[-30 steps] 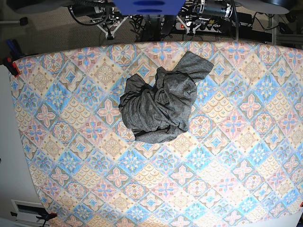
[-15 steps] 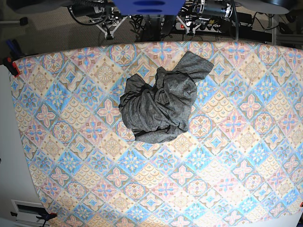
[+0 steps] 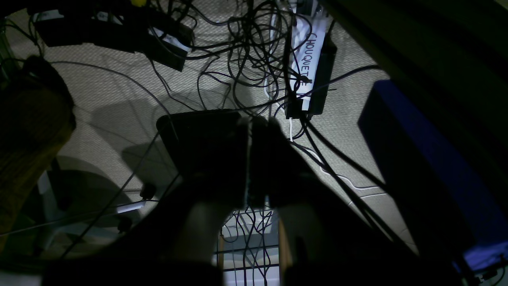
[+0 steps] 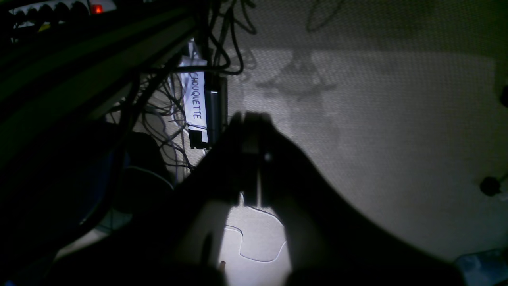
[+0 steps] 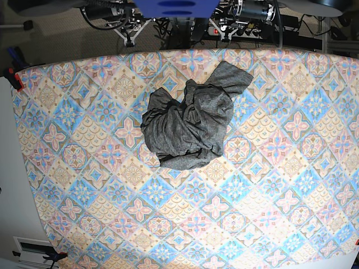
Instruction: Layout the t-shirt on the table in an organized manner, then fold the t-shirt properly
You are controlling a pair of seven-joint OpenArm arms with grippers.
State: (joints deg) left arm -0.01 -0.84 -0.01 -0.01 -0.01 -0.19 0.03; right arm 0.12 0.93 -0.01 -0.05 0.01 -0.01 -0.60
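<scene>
Pastel tiled cloth covered the desk (image 5: 291,185) edge to edge in my base view, pink, blue and beige diamonds across the whole surface. On it, above the middle and nearer the far edge, lay the t-shirt (image 5: 188,120), a dark heather-grey heap, crumpled and folded over itself, with one flap reaching up and to the right toward the far edge. Nothing touched it; neither arm reached over the cloth.

Both arms were parked behind the far edge of the desk, over grey carpet. From the left wrist camera I saw the left claw (image 3: 250,159) as a dark silhouette, its two halves pressed together with only a thin seam between them, holding nothing. Beyond it lay a tangle of black cables (image 3: 254,51) and a power strip (image 3: 307,75) bearing a white label with handwritten letters, and a blue block (image 3: 420,167) stood at the right.

From the right wrist camera I saw the right claw (image 4: 250,159) likewise dark, its tips meeting above a narrow slit, empty, hanging over bare carpet (image 4: 377,139). The same labelled strip (image 4: 200,107) sat just beside it to the left, among cables.
</scene>
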